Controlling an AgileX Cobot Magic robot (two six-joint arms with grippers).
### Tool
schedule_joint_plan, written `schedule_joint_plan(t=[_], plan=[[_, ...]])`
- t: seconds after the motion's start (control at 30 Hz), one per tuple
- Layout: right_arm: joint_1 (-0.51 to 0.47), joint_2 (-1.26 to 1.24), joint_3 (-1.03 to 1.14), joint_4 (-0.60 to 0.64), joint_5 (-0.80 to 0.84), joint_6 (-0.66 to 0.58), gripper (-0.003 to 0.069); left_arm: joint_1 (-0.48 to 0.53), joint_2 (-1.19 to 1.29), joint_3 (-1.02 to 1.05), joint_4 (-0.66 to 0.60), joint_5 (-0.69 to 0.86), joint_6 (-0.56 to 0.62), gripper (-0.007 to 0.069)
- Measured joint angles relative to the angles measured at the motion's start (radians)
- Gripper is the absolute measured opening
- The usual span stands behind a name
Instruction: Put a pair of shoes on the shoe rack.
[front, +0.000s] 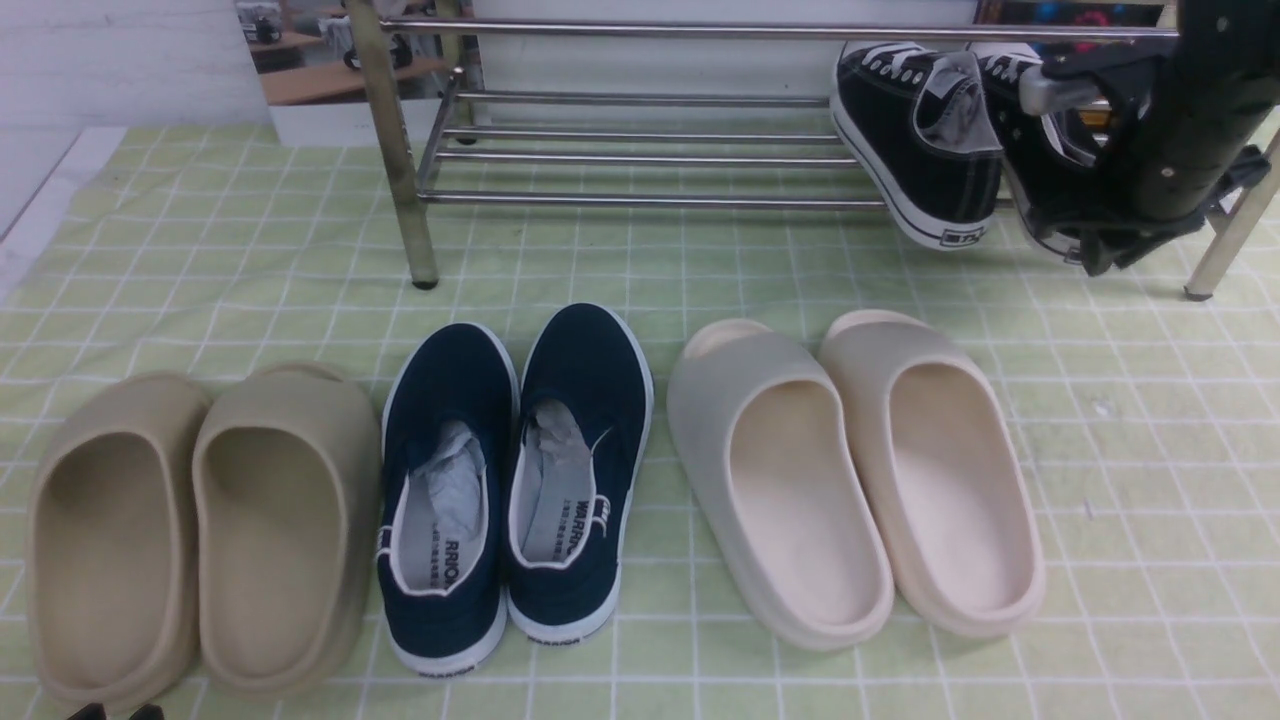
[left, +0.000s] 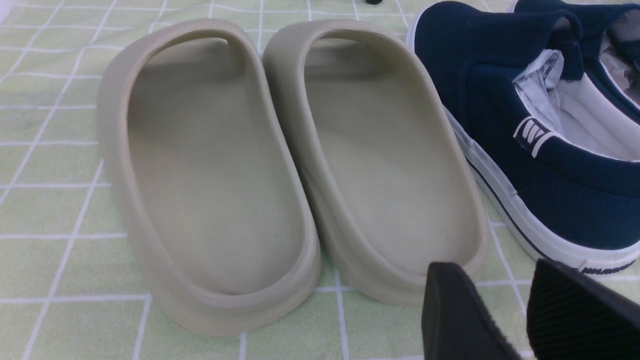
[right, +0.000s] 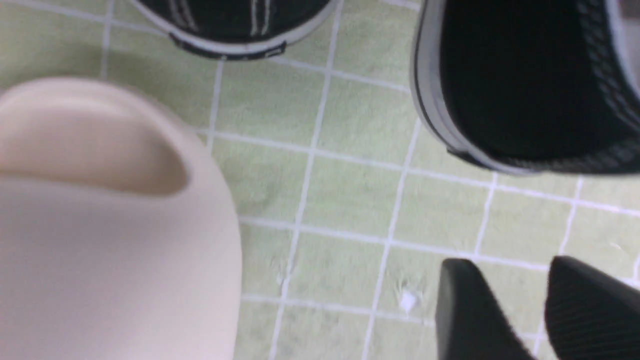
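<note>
Resting on the lower bars of the steel shoe rack (front: 640, 200), toward its right end, are both black canvas sneakers: the left sneaker (front: 925, 150) leans with its heel lower than its toe and overhanging the front bar, and the right sneaker (front: 1040, 140) sits just beside it, partly hidden by the robot's right arm (front: 1200, 110). The right end effector (right: 510, 295) is released, its fingertips apart with bare checked cloth (right: 325, 190) visible between them, close to the right sneaker. The left end effector (left: 495, 300) is released too, its fingers parted and gripping nothing, near the navy slip-on shoes.

In front of the rack, three pairs stand in a row on the cloth. Tan foam slides (front: 285, 530) are at the left, navy slip-on shoes (front: 440, 500) with white trim and grey stuffing come next, nearly touching them, and cream foam slides (front: 800, 490) lie on the right, angled, the two touching each other.
</note>
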Motion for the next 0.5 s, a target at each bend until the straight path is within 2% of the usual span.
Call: schedule_joint_plan(t=[0.03,0.07,0.1,0.13,0.23,0.3,0.4,0.43,0.5], plan=[[0.001,-0.027,0.000,0.003,0.030,0.000,0.0340,0.000,0.000,0.000,0.000,0.000,0.000,0.0239],[0.001,-0.033,0.000,0.004,0.036,0.000,0.0350,0.000,0.000,0.000,0.000,0.000,0.000,0.0239],[0.002,-0.074,0.000,0.008,0.080,0.000,0.0409,0.000,0.000,0.000,0.000,0.000,0.000,0.0239],[0.003,-0.106,0.000,0.008,0.109,0.000,0.0436,0.000,0.000,0.000,0.000,0.000,0.000,0.0239],[0.003,-0.213,0.018,0.007,0.145,0.001,0.0439,0.000,0.000,0.000,0.000,0.000,0.000,0.0239],[0.003,-0.300,0.058,0.009,0.146,0.002,0.0377,0.000,0.000,0.000,0.000,0.000,0.000,0.0239],[0.003,-0.482,0.171,0.027,0.121,0.016,0.0209,0.000,0.000,0.000,0.000,0.000,0.000,0.0239],[0.003,-0.494,0.191,0.032,0.118,0.018,0.0184,0.000,0.000,0.000,0.000,0.000,0.000,0.0239],[0.003,-0.661,0.338,0.070,0.052,0.024,0.0041,0.000,0.000,0.000,0.000,0.000,0.000,0.0239]])
